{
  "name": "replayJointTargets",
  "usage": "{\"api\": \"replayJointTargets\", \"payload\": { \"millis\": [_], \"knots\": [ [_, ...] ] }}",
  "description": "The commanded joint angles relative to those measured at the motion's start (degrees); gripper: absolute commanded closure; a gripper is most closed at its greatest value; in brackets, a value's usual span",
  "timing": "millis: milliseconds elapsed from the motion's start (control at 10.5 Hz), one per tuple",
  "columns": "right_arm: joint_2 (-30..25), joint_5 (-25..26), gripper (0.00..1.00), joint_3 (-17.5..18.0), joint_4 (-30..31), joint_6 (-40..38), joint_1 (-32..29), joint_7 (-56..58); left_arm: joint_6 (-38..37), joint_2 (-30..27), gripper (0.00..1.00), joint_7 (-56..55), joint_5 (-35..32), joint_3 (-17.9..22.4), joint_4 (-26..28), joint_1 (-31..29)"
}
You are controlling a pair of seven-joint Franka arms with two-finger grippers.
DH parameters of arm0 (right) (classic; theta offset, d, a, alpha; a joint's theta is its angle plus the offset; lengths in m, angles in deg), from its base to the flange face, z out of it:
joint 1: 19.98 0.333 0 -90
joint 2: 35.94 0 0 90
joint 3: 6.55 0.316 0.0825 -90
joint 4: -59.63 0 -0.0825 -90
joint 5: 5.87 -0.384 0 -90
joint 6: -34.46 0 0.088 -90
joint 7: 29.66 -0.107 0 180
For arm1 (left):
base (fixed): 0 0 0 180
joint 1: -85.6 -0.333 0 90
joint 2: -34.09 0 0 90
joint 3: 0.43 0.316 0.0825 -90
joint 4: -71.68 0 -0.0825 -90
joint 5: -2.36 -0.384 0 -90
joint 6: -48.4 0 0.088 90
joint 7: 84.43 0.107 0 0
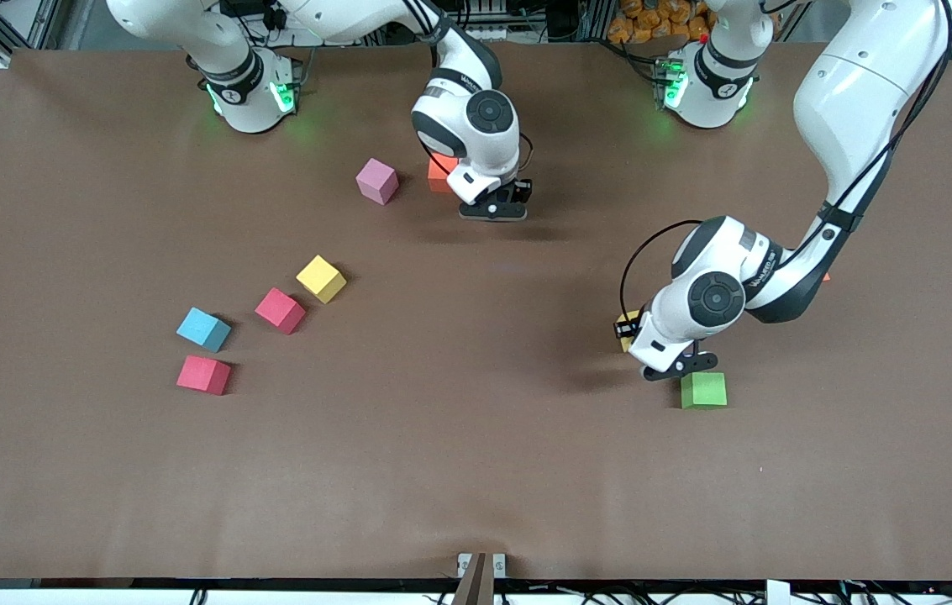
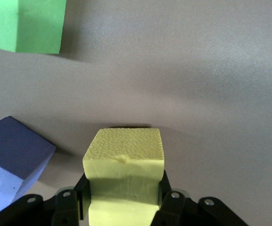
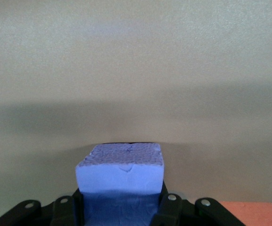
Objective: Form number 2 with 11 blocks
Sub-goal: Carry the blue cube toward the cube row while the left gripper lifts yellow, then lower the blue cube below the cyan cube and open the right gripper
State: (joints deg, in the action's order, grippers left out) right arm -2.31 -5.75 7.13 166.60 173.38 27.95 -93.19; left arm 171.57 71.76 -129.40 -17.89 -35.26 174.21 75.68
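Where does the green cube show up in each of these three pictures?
Front view: the green block lies on the table just below the left gripper.
Left wrist view: same block in the upper corner.
Right wrist view: not in it.
Shared landmark: the yellow block held by the left gripper.

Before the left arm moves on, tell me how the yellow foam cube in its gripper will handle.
The yellow foam cube looks light and somewhat soft: its pebbled face shows a small dent, so a hard squeeze by the left gripper probably marks it. The matte texture likely resists slipping. Flat faces suggest it would sit still, not roll, once set down.
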Motion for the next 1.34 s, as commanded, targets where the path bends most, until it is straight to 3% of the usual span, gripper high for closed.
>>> {"api": "replayJointTargets", "payload": {
  "millis": [0,95,286,382,1240],
  "knots": [
    [0.39,1.29,0.51,-0.41,-0.44,0.21,0.94,-1.6,-1.53,0.04,0.43,0.14,-1.46,0.02,-0.84,0.34],
    [0.39,1.29,0.47,-0.41,-0.44,0.12,0.94,-2.3,-1.53,0.04,0.43,0.23,-1.46,0.02,-0.84,0.34],
    [0.47,1.29,0.25,-0.41,-0.44,0.21,0.94,-3.88,-1.53,0.04,0.43,0.23,-1.46,0.02,-0.84,0.34],
    [0.47,1.29,0.21,-0.41,-0.44,0.21,0.85,-3.89,-1.53,0.04,0.44,0.23,-1.46,0.02,-0.84,0.26],
    [-0.5,1.29,0.19,-0.41,-0.53,-0.14,-0.29,-3.8,-3.64,-0.49,0.46,-0.21,-1.46,-0.5,-2.16,1.13]
  ]
}}
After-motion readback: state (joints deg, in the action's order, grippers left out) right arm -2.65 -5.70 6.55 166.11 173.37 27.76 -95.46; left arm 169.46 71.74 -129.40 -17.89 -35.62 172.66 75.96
